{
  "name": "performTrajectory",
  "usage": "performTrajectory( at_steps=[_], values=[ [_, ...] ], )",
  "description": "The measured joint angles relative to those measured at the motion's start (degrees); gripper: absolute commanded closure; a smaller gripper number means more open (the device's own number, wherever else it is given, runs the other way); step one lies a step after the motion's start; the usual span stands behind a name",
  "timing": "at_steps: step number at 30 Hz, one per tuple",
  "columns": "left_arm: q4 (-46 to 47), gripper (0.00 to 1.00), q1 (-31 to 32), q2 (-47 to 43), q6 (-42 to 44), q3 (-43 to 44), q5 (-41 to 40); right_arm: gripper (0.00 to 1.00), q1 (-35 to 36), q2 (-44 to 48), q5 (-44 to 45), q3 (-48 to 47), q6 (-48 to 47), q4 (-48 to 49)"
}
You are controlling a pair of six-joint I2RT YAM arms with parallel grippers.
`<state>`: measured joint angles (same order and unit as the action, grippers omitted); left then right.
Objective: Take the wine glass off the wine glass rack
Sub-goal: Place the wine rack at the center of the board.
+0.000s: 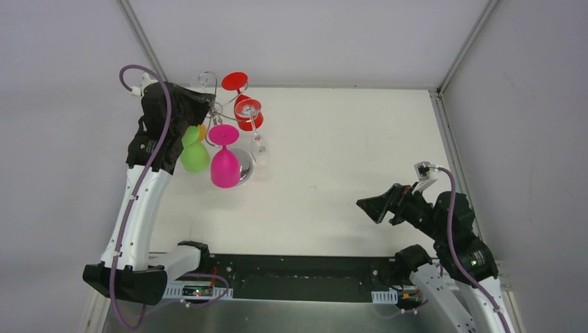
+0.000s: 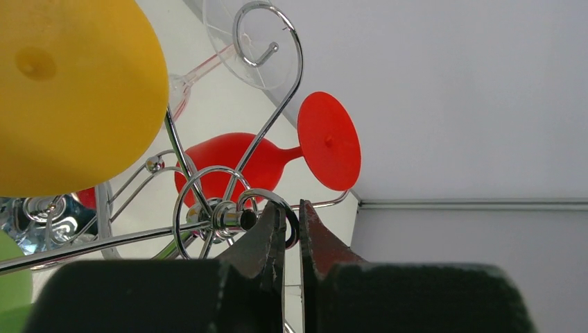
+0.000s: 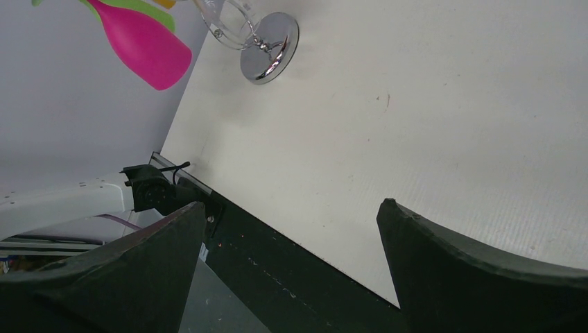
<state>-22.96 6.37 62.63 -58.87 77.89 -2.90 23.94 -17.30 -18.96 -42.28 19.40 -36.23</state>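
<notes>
Checking the left side first: left gripper (image 1: 201,104) sits at the top of the wine glass rack (image 1: 216,111), at the far-left corner of the table (image 1: 347,152). In the left wrist view its fingers (image 2: 267,239) are nearly together, with a chrome wire loop of the rack's hub running into the narrow gap between them. So it's clamped on the rack wire, not on a glass.

Rack stands upright on its round mirrored base (image 3: 270,48). All glasses hang from it:
- red wine glass (image 2: 236,163) on the far side, tilted, with its foot toward the back wall
- clear wine glass (image 1: 258,142) on the right of the rack; the left wrist view shows a clear foot hooked on a scroll end
- pink wine glass (image 1: 224,163) at the near side, bowl down, overlapping the base from above
- green wine glass (image 1: 194,156) just left of the pink one, partly under the left arm
- yellow wine glass (image 2: 69,90) right beside the left wrist camera, filling its upper left; only a sliver shows from the top camera

Can't tell from these views which glass is the target.

Right gripper (image 1: 371,206) hovers over the near-right part of the table, well apart from the rack. Its jaws are spread wide with nothing between them, and the wrist camera looks across the bare table toward the rack base.
</notes>
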Motion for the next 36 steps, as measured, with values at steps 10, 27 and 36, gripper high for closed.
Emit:
performTrajectory(
  at_steps=[10, 27, 36],
  values=[
    [4.35, 1.0, 8.41, 4.81, 2.14, 2.16, -5.27, 0.01, 0.0, 0.0, 0.0, -0.02, 0.04, -0.02],
    [8.85, 1.0, 20.37, 15.34, 4.94, 9.42, -10.45, 0.01, 0.0, 0.02, 0.02, -0.57, -0.11, -1.16],
    [10.84, 1.0, 24.61, 18.93, 6.01, 11.54, -11.45, 0.01, 0.0, 0.0, 0.04, -1.22, -0.15, -1.51]
  ],
)
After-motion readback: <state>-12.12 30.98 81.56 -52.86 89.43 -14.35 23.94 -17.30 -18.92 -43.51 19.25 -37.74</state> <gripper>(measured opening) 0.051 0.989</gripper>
